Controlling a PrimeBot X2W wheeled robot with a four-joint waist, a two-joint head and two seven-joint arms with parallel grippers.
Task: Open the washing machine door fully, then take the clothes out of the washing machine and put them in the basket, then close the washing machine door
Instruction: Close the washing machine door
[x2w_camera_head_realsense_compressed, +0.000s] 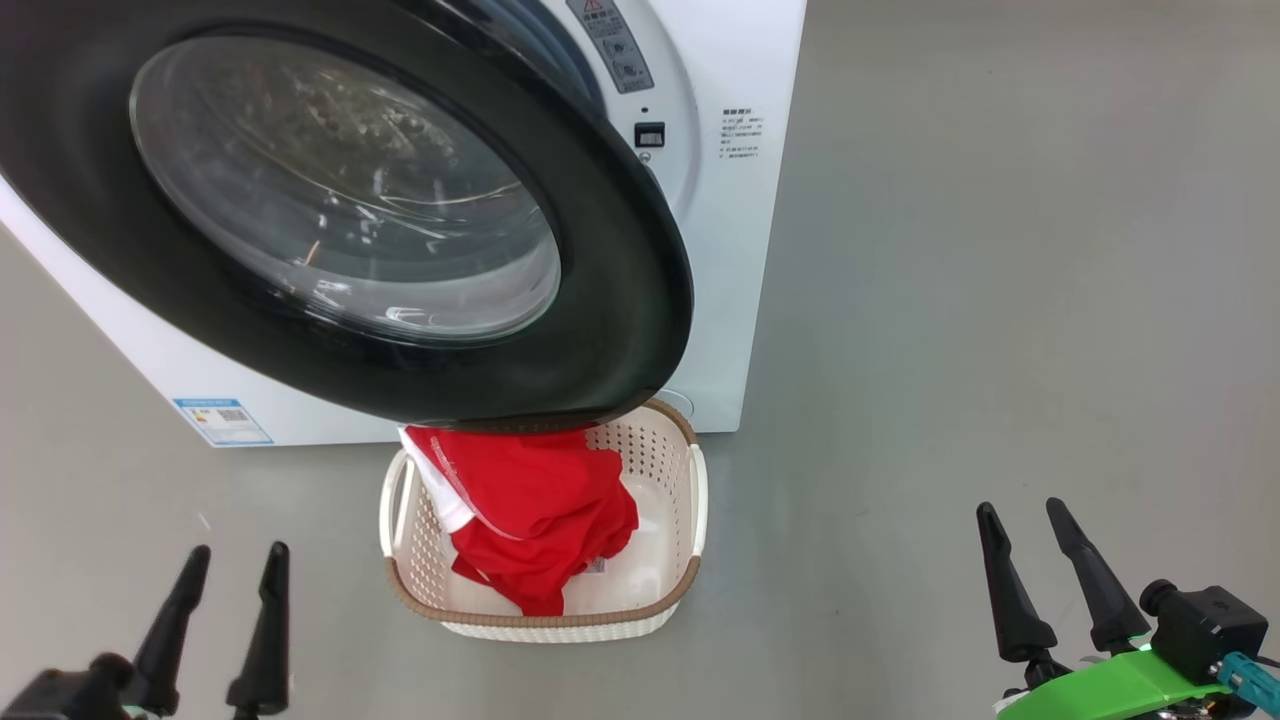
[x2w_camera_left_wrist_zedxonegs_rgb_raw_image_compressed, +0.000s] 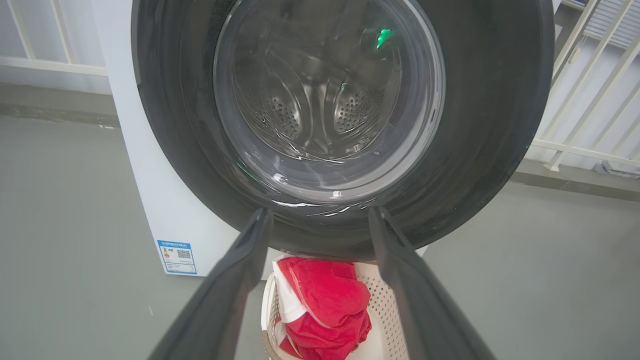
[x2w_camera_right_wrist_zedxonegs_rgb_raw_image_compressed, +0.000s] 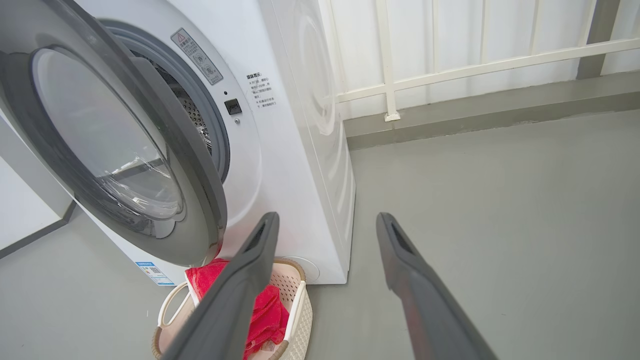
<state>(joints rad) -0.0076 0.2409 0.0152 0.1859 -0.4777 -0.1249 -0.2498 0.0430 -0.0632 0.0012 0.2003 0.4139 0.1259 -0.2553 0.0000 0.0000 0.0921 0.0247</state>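
Observation:
The washing machine (x2w_camera_head_realsense_compressed: 735, 250) (x2w_camera_right_wrist_zedxonegs_rgb_raw_image_compressed: 300, 165) stands white on the grey floor. Its door (x2w_camera_head_realsense_compressed: 340, 210) (x2w_camera_left_wrist_zedxonegs_rgb_raw_image_compressed: 340, 125) (x2w_camera_right_wrist_zedxonegs_rgb_raw_image_compressed: 105, 145), black-rimmed with a domed glass window, hangs partly open, swung out over the basket. Red clothes (x2w_camera_head_realsense_compressed: 530, 510) (x2w_camera_left_wrist_zedxonegs_rgb_raw_image_compressed: 325, 305) (x2w_camera_right_wrist_zedxonegs_rgb_raw_image_compressed: 265, 312) with white trim lie heaped in the cream basket (x2w_camera_head_realsense_compressed: 675, 590) (x2w_camera_left_wrist_zedxonegs_rgb_raw_image_compressed: 377, 300) (x2w_camera_right_wrist_zedxonegs_rgb_raw_image_compressed: 300, 310) on the floor in front of the machine. My left gripper (x2w_camera_head_realsense_compressed: 237, 553) (x2w_camera_left_wrist_zedxonegs_rgb_raw_image_compressed: 320, 215) is open and empty, low at the left, pointing at the door. My right gripper (x2w_camera_head_realsense_compressed: 1024, 510) (x2w_camera_right_wrist_zedxonegs_rgb_raw_image_compressed: 327, 220) is open and empty, low at the right, away from the machine.
A blue label (x2w_camera_head_realsense_compressed: 222, 421) sits low on the machine's front. A white railing (x2w_camera_right_wrist_zedxonegs_rgb_raw_image_compressed: 450, 65) and wall run behind and to the right of the machine. Bare grey floor (x2w_camera_head_realsense_compressed: 1000, 300) stretches right of the basket.

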